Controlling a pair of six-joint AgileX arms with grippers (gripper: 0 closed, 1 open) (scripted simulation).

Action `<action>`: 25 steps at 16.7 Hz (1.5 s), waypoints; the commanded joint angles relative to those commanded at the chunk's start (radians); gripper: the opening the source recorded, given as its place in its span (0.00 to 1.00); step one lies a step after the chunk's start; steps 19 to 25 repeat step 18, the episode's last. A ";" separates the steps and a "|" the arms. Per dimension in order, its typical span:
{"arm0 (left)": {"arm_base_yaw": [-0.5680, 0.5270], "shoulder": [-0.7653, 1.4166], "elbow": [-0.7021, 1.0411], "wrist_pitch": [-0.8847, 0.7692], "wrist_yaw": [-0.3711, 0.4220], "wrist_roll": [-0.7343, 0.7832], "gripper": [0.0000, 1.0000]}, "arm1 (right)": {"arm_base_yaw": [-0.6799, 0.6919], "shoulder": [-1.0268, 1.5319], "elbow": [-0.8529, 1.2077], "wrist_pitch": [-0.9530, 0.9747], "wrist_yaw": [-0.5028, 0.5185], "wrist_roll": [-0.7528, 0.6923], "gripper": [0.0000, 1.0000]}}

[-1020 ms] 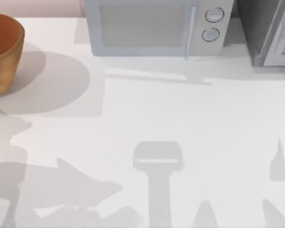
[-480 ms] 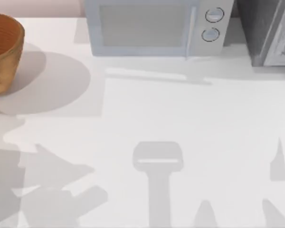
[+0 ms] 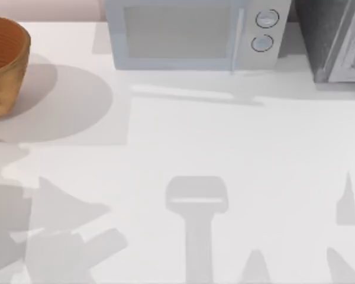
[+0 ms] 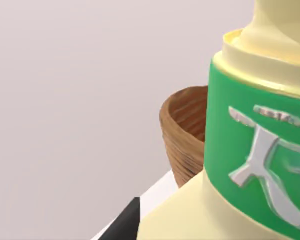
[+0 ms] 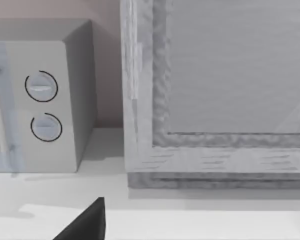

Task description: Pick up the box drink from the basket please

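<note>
Starting at the table's (image 3: pixel 183 142) far left edge, the basket (image 3: pixel 5 65) sits upright, mouth facing up, half cut off by that edge. From my left wrist, a cream container with a green label (image 4: pixel 255 150) is right up close, standing upright, basket (image 4: pixel 182 135) behind it, so the box drink looks out of the basket. Microwave (image 3: pixel 192 35) sits along the back edge, grey cabinet (image 3: pixel 334 38) at the back right corner. Can't tell about either set of jaws.

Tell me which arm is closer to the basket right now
Left, judging by the wrist views. The left wrist view has the basket just behind a cream, green-labelled carton. The right wrist view faces the microwave and a grey cabinet.
</note>
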 joint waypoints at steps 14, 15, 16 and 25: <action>0.000 0.000 0.000 0.000 0.000 0.000 1.00 | 0.000 0.000 0.000 0.000 0.000 0.000 1.00; 0.000 0.000 0.000 0.000 0.000 0.000 1.00 | 0.000 0.000 0.000 0.000 0.000 0.000 1.00; 0.000 0.000 0.000 0.000 0.000 0.000 1.00 | 0.000 0.000 0.000 0.000 0.000 0.000 1.00; 0.000 0.000 0.000 0.000 0.000 0.000 1.00 | 0.000 0.000 0.000 0.000 0.000 0.000 1.00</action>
